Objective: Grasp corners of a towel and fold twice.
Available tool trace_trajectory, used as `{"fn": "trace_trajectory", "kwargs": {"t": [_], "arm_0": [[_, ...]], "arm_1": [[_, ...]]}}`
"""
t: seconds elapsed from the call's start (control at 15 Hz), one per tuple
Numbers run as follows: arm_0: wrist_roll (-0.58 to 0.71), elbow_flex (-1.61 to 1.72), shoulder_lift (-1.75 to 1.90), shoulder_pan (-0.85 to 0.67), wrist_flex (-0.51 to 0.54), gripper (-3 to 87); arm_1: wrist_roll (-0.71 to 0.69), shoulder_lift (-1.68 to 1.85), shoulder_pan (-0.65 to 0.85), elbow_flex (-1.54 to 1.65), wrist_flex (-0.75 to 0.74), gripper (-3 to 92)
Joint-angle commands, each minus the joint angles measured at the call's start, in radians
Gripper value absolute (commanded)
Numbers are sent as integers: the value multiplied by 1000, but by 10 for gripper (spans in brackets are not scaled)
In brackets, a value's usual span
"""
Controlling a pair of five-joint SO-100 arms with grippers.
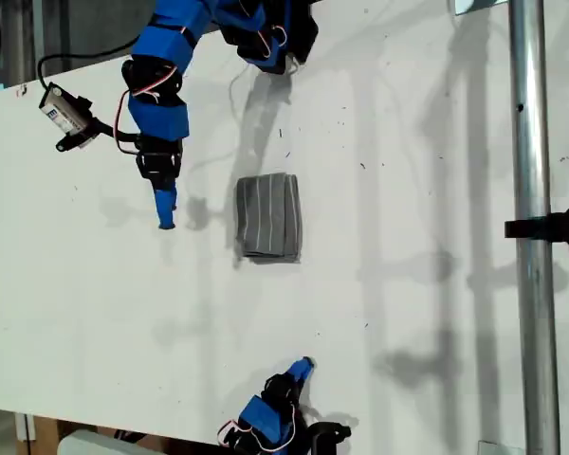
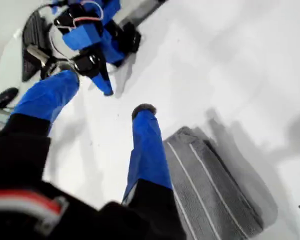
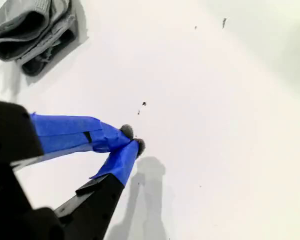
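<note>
The dark grey striped cloth towel (image 1: 268, 216) lies folded into a small, thick rectangle near the middle of the white desk (image 1: 408, 142). Its thin white stripes run lengthwise, and it is flat on the desk with no gripper touching it.

My first gripper (image 1: 166, 213), blue with black joints, reaches in from the desk's edge at the exterior view's top. Its tip points mostly sideways, high above the desk, near the towel's long edge on the exterior view's left, with bare desk between them. In the first wrist view its jaws (image 2: 108, 92) are spread wide and hold nothing. The towel (image 2: 210, 190) is outside the gap, seen just beside the outer face of one blue finger (image 2: 147, 150). That finger does not touch the cloth. The open space between the fingers holds only bare desk.

My second gripper (image 1: 302, 368) comes in from the desk's edge at the exterior view's bottom. It is well apart from the towel's short edge. In the second wrist view its jaws (image 3: 132, 140) are closed, tip against tip, with nothing pinched between them. The towel (image 3: 32, 30) lies far off across the desk, its stacked layers showing end-on.

A shiny metal pole (image 1: 531, 190) crosses the exterior view's right side from top to bottom.
</note>
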Motion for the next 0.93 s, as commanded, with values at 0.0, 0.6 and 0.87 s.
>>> {"fn": "trace_trajectory", "kwargs": {"t": [0.0,0.6,0.87], "arm_0": [[3,8,5,-34,-12,-24],[526,9,5,-112,-17,-21],[801,17,5,-107,-34,-23]], "arm_1": [[-6,222,35,187,26,146],[443,1236,-37,1256,517,-3],[474,1230,-184,1246,552,29]]}}
